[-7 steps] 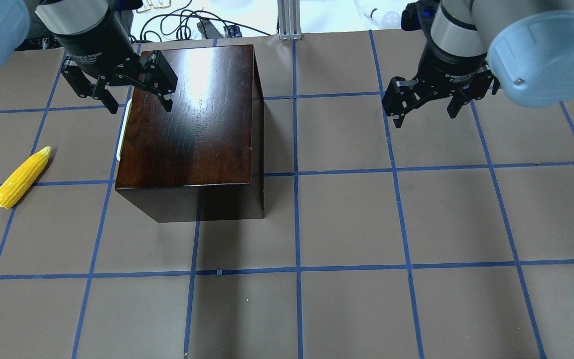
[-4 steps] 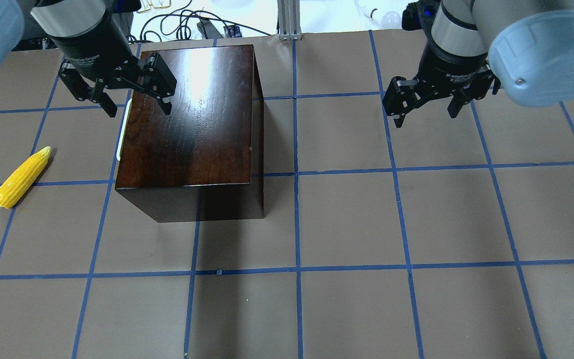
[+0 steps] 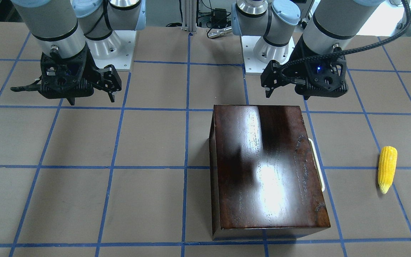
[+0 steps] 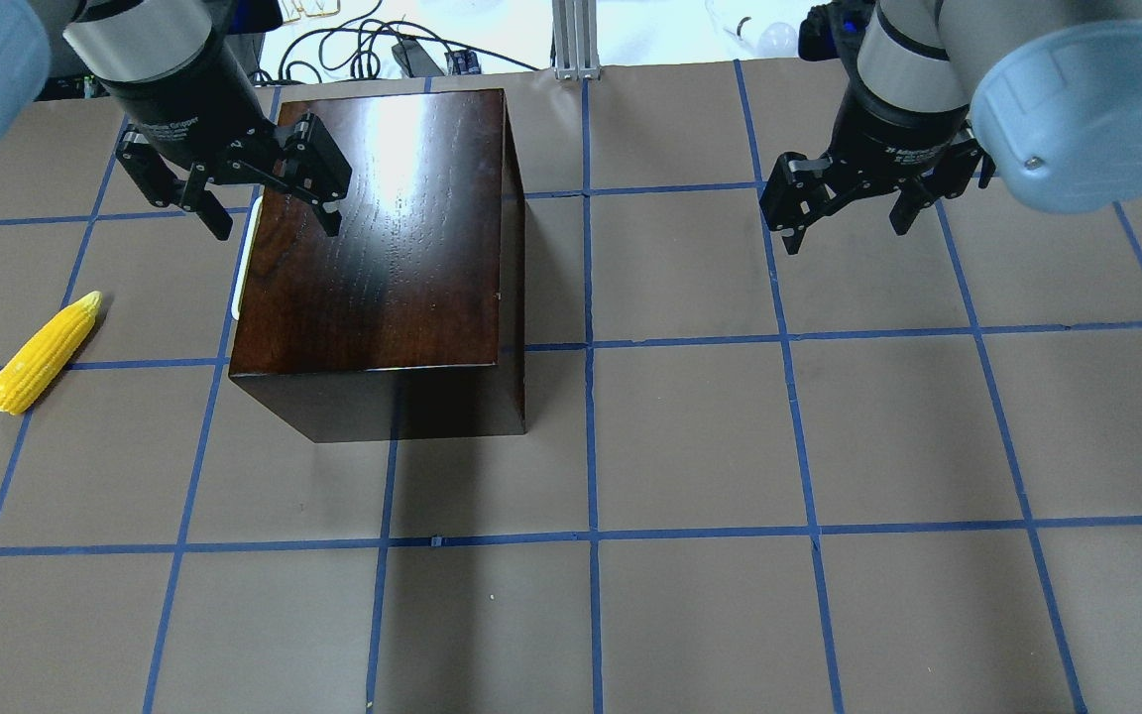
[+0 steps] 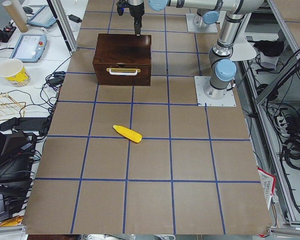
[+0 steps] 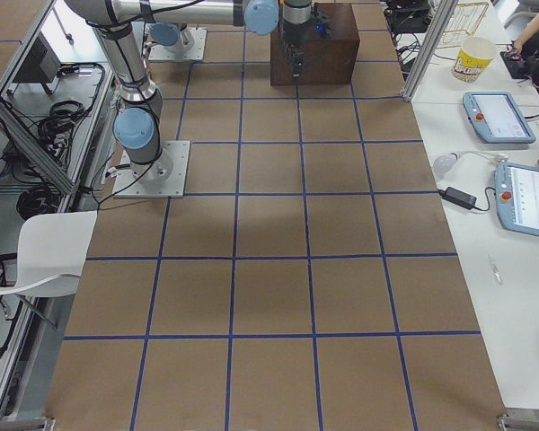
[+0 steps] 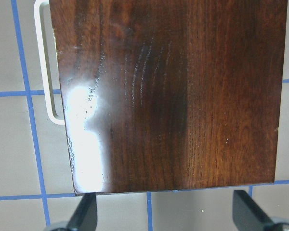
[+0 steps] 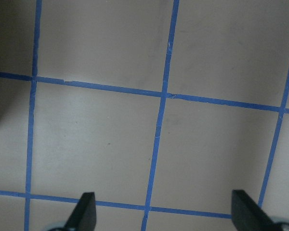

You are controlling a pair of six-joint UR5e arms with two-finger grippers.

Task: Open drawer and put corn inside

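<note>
The bright yellow, bumpy toy corn cob (image 4: 44, 353) is lying on the brown, blue-taped table (image 4: 690, 436), well to the left of the glossy dark-brown wooden box (image 4: 383, 248). The box's drawer (image 5: 123, 74) is sitting shut, with its white bar handle (image 4: 246, 260) facing the corn. The left gripper (image 4: 274, 226) is hovering over the handle-side edge of the box top with its fingers spread apart, and the right gripper (image 4: 849, 233) is hanging over the table well right of the box, likewise spread wide.

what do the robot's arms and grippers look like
Left arm and right arm: silver-grey tubes, pale blue joint caps. Left gripper and right gripper: black, two-fingered, white lettering on the bodies. A black ribbed cable runs to the left wrist.
</note>
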